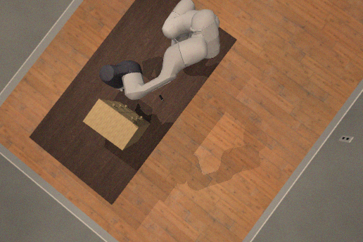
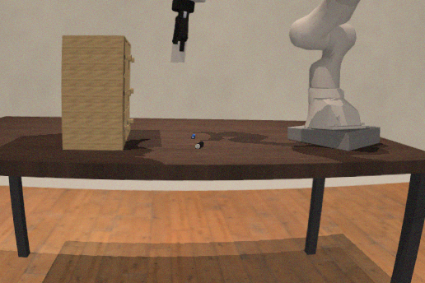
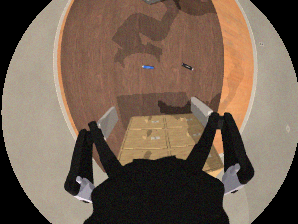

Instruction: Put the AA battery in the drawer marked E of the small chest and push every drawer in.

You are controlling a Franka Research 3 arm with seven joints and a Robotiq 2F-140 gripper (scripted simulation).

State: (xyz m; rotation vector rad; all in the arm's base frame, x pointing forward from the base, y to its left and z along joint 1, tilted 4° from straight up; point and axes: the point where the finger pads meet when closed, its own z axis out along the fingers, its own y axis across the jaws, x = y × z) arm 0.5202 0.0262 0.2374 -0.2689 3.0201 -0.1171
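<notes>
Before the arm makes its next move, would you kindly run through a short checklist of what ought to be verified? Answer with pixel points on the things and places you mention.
1. Gripper (image 2: 181,49) (image 3: 153,108) open with nothing held: ok.
2. Gripper pointing down: ok, roughly upright in the exterior view.
3. Chest (image 1: 110,124) (image 2: 94,93) (image 3: 167,145) standing upright on the table (image 1: 67,124) (image 2: 231,169) (image 3: 95,60): ok.
4. Drawer E picked out by its label: cannot tell, lettering too small.
5. Drawer E open to receive the battery: not ok, no drawer is visibly pulled out.
6. Which small cylinder is the AA battery, blue (image 2: 193,136) (image 3: 148,67) or black (image 1: 161,98) (image 2: 199,145) (image 3: 187,66): cannot tell.
</notes>
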